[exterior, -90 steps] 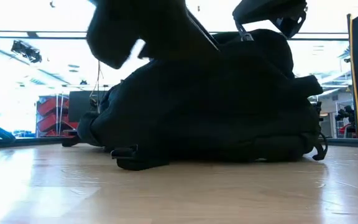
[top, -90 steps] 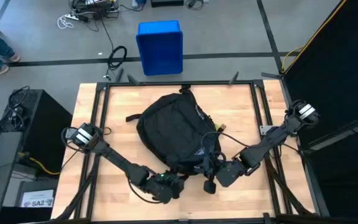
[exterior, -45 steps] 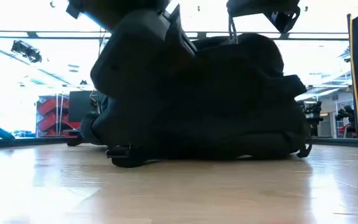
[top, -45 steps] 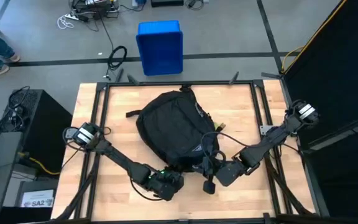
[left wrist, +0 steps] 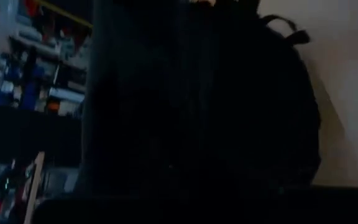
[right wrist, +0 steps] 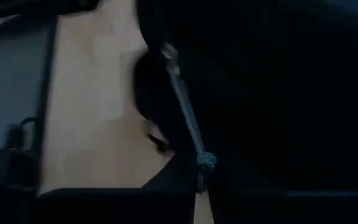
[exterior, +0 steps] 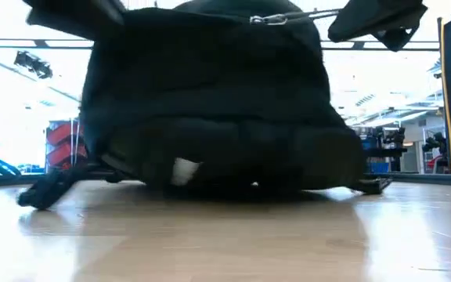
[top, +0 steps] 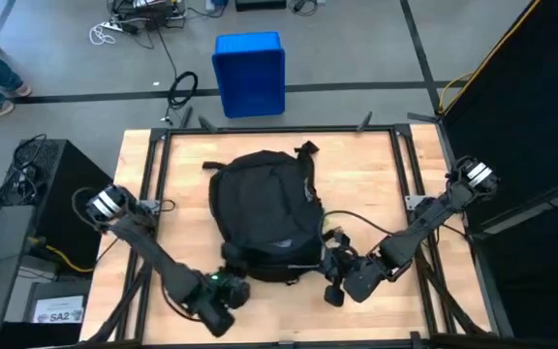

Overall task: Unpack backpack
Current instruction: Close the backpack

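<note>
The black backpack (top: 264, 213) lies flat on the wooden table (top: 376, 174), with its strap end (top: 303, 152) toward the far edge. It fills the low view (exterior: 210, 102). My left gripper (top: 232, 276) is shut at the pack's near left corner. In the left wrist view mostly the dark pack (left wrist: 197, 106) shows. My right gripper (top: 333, 278) is at the near right corner. It is shut on a zipper pull cord (right wrist: 188, 124). My left gripper meets the backpack at its near left corner (top: 238, 264), coming level from the table's near left. The gripper's own body and the dark fabric hide which part it has. My right gripper pinches the free end of the zipper pull cord, just past its knot. It comes from the table's near right. The cord (exterior: 288, 16) runs taut from the zipper on top of the pack to the gripper (exterior: 370, 19).
A blue bin (top: 250, 73) stands on the floor beyond the far edge, and a black box (top: 51, 194) stands left of the table. Black frame rails (top: 153, 184) run along both table sides. Bare wood lies to the pack's right and left.
My left gripper has shut and drawn back toward the table's near left corner. The backpack has turned from a slant to lie straight, near to far, and has slid toward the near edge. My right gripper has stayed shut on the cord, shifting slightly toward the near edge.
</note>
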